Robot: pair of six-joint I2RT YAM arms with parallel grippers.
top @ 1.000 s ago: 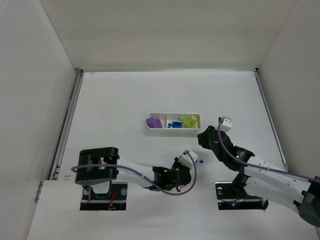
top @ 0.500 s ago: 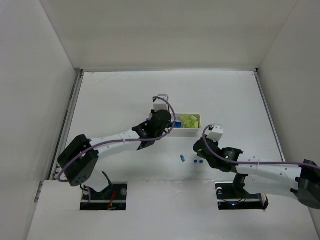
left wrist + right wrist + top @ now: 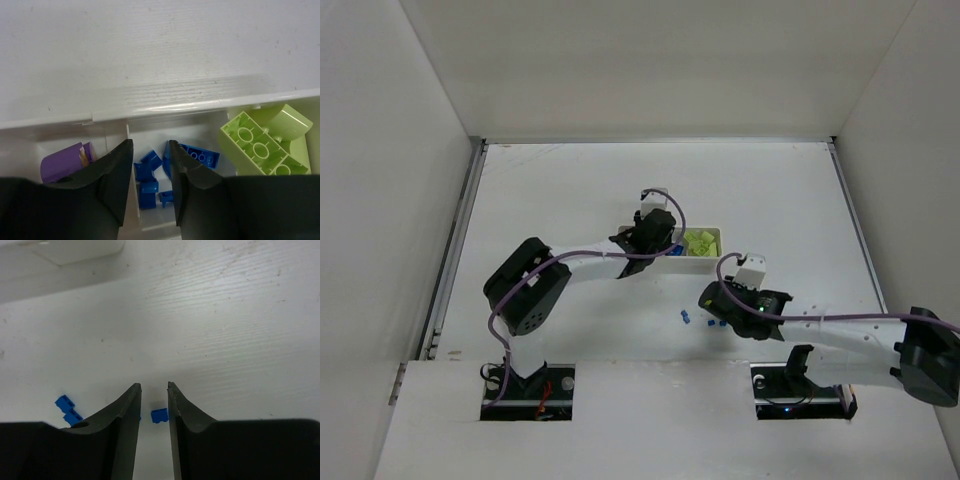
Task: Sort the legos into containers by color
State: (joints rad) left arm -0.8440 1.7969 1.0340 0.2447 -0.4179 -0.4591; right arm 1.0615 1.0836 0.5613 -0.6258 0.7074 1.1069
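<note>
Legos [image 3: 698, 242] partly in the white tray [image 3: 175, 107], partly loose on the table [image 3: 225, 315]. From the left wrist, three compartments: purple piece [image 3: 62, 162] in the left one, dark-blue bricks [image 3: 197, 157] heaped in the middle one, yellow-green blocks [image 3: 260, 145] in the right one.

Left gripper [image 3: 150, 145]: hangs just above the middle compartment, jaws part open, the right-hand one over the blue heap. Clasps nothing.

Right gripper [image 3: 153, 387]: sits low over the table, in front of the tray and apart from it, jaws only narrowly parted. Between them a single blue brick [image 3: 159, 415], flat on the table and close against the jaw on the right of that view; touching or not, cannot tell. Not clamped. Further left in the same view, a pair of blue bricks [image 3: 65, 402], side by side, just beside the other jaw.
</note>
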